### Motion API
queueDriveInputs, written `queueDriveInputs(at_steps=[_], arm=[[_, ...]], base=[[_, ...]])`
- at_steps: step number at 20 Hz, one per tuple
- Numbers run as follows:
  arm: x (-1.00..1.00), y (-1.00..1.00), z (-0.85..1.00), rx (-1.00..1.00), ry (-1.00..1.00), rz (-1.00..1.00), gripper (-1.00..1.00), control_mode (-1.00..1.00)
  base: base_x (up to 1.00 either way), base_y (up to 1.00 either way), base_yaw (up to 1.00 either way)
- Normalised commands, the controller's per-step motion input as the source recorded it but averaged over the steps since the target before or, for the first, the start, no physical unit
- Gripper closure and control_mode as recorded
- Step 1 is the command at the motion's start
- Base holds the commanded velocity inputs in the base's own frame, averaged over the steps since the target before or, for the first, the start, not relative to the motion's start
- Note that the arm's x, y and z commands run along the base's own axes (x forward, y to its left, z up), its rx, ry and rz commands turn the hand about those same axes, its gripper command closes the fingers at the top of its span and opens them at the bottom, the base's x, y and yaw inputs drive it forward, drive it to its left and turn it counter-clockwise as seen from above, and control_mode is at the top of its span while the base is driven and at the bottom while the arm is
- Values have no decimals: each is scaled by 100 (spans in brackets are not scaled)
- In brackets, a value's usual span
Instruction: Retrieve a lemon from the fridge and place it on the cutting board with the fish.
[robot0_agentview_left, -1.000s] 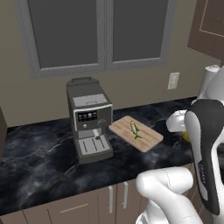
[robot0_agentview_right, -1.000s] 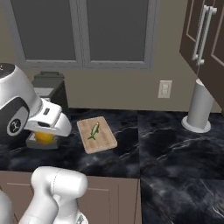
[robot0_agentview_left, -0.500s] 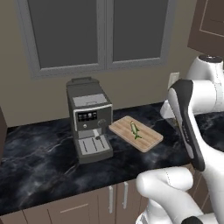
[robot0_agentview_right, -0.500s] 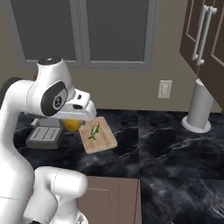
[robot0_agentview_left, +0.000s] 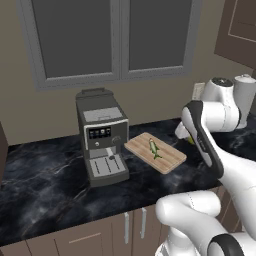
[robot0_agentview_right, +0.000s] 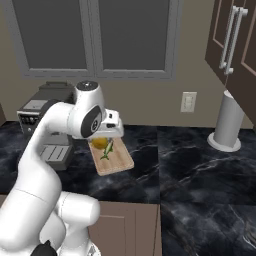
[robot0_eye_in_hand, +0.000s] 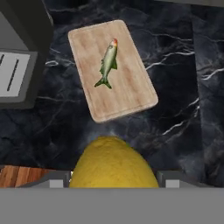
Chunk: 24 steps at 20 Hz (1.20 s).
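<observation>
Carrying the lemon (robot0_eye_in_hand: 113, 162) toward the cutting board (robot0_eye_in_hand: 112, 70), the arm is working through the transport step of the task. Going left to right along the dark marble counter (robot0_agentview_left: 45, 180): a grey coffee machine (robot0_agentview_left: 102, 136) is standing at the left; just right of it the light-wood cutting board is lying flat, with the slender greenish fish (robot0_eye_in_hand: 108, 63) resting near its middle; the gripper (robot0_agentview_right: 103, 141) is hovering near the board; a white paper-towel roll (robot0_agentview_right: 228, 121) is standing well apart at the far right, below a dark cabinet (robot0_agentview_right: 235, 45). In the hand view the fingers are gripping the lemon from both sides, the yellow fruit bulging between them, raised clear of the counter and of the board's near edge. In the right base view the lemon is showing just under the hand, over the board. Judged from this, the fetch from the fridge is done and only placement remains. The next move is calling for a short advance over bare wood beside the fish, a descent until the lemon nears the board, then a release gentle enough that the round fruit is not rolling off.
</observation>
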Motion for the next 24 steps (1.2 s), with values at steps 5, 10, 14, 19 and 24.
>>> queueDriveInputs(at_steps=[5, 10, 14, 19, 24], arm=[[94, 0, -39, -1, 0, 34, 100, -100], [85, 0, -9, -12, 7, 30, 100, -100], [62, 1, -27, -23, 16, 23, 100, -100], [27, 0, -29, -12, 1, 9, 100, -100], [5, 0, -11, 0, -9, 5, 100, -100]], base=[[0, 0, 0], [0, 0, 0], [0, 0, 0], [0, 0, 0], [0, 0, 0]])
